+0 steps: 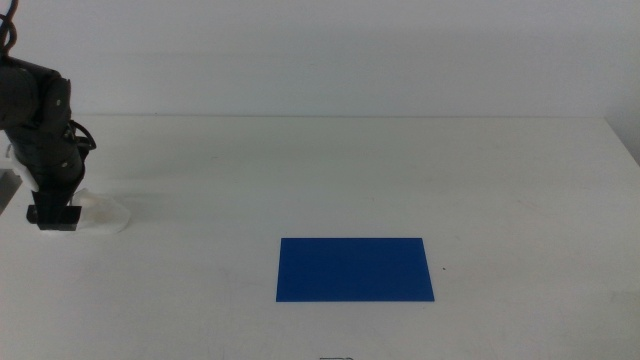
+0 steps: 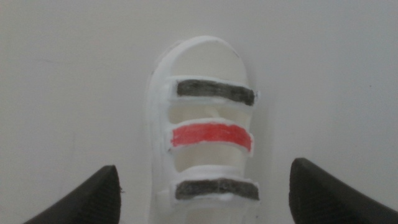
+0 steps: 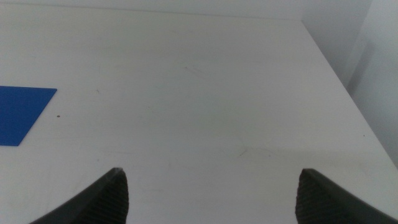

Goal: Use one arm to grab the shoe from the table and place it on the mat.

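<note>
Your left gripper (image 2: 205, 193) hangs spread wide over the small white shoe with black and red straps (image 2: 202, 140), which lies near the white tabletop's (image 1: 350, 170) left edge, well apart from the flat deep-blue rectangular mat (image 1: 355, 269) near the front edge. Your right gripper (image 3: 208, 196) waits, also spread.

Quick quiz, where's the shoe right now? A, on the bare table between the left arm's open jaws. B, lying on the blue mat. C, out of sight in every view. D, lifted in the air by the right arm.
A: the shoe lies on the white table between the left gripper's spread jaws, far from the mat.
</note>
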